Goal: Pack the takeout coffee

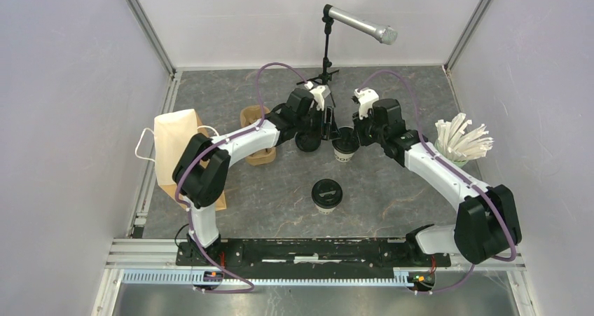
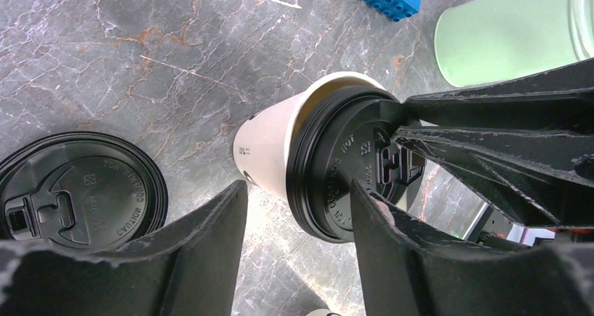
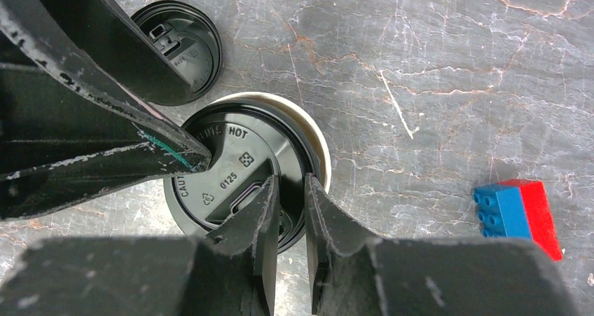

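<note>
At the left edge, a bag (image 1: 175,151) standing upright. Just right of it, the carrier (image 1: 260,156), partly under the left arm.

Toward the middle of the far edge, the left claw (image 2: 298,193): spread wide, holding nothing, one fingertip resting on the lid (image 3: 231,172) of the cup (image 2: 270,144). Just left of that cup, a loose lid (image 2: 77,190) flat on the desk under the other finger.

On the same cup, the right claw (image 3: 292,190): nearly closed, only a thin slit left, tips at the lid's rim. Cannot tell whether nipping the rim or merely pressing.

Nearer the front edge, a second cup (image 1: 326,193), lidded and upright, well apart from both claws.

Likely trouble:
- Pushing off-centre could tip the cup.
- Lifting by the lid alone could pop it free and spill.
- Crowding two claws onto one small lid could end in a knock.
- Sweeping left could drag the loose lid along.
- Reaching the carrier means crossing the left arm, which lies over it.

Further right, a block (image 3: 517,214) on bare desk. By the right edge, a green cup (image 2: 511,36) of straws (image 1: 462,137). At the far edge, a mic (image 1: 358,24) on its stand, above the claws.
</note>
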Motion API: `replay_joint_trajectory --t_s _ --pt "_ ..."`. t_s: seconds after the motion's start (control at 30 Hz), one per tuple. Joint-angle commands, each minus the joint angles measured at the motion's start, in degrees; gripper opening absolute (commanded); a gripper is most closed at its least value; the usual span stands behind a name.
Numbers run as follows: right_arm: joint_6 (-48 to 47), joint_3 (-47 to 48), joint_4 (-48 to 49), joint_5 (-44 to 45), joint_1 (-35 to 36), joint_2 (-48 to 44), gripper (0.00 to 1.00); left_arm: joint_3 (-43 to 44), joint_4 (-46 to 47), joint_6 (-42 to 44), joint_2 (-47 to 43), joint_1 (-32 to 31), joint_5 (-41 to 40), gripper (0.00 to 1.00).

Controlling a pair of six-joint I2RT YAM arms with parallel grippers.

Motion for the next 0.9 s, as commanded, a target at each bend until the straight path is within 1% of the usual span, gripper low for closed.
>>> replay_joint_trajectory --t_s 0.0,0.1,0.33,0.57,0.87 --pt "1.15 3.06 -0.16 -0.49 -0.52 0.15 0.22 1.79 -0.84 -0.77 0.12 -0.02 -0.42 0.66" --pt "1.7 3.58 -0.25 -0.63 -0.61 -0.03 0.22 1.81 -1.24 -0.76 -0.23 -0.02 -0.31 0.71" --pt "2.35 4.64 -0.76 -1.59 -0.78 0.39 0.21 1.31 -0.94 -0.81 -1.95 0.15 0.84 0.78" --pt "2.0 5.7 -1.41 -1.93 -1.84 1.63 0.21 1.53 -0.89 -0.85 -1.68 0.77 1.16 0.78" --pt "1.09 5.86 0.01 -3.42 -3.1 3.97 0.21 2.57 -0.27 -1.45 0.27 1.21 2.48 0.78"
